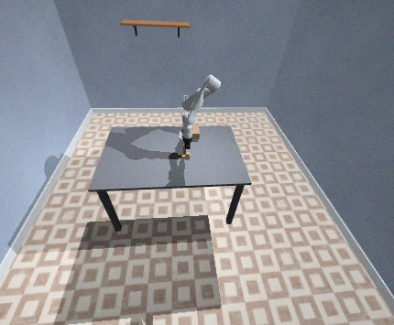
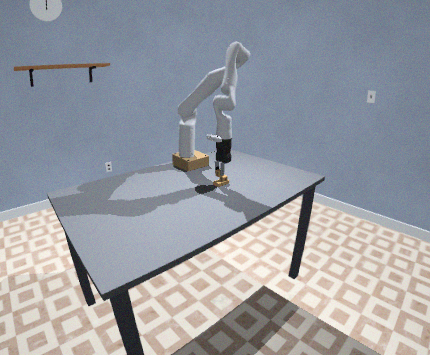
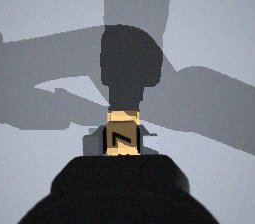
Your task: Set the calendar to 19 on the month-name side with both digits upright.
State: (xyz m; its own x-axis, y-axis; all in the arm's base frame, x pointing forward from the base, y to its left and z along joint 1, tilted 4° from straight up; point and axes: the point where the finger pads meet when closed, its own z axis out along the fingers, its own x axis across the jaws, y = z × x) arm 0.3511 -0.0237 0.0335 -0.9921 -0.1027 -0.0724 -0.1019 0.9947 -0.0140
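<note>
We are holding a wooden cube [image 2: 218,173] [image 3: 122,134] in the gripper [image 1: 187,153] [image 2: 219,174] [image 3: 121,134], above the tray [image 1: 183,157] [image 2: 221,183], inward from the table's [image 1: 136,171] [image 2: 128,240] front edge. We are judging it light, stiff, perhaps slippery, best gripped by opposite side faces.

matt grey table [image 1: 140,169] [image 2: 143,225], smooth wooden shelf [image 1: 155,24] [image 2: 62,67]

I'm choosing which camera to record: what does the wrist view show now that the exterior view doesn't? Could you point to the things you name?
Only wrist: a dark digit like a 7 or sideways 2 on the held cube [image 2: 218,173] [image 3: 122,134].

Only exterior: the robot's base block [image 2: 190,162], wall shelf [image 2: 62,67] and clock-like disc [image 2: 46,5].

Both: the claw [image 2: 218,173] [image 3: 121,134] gripping that cube, and cast shadows.
</note>
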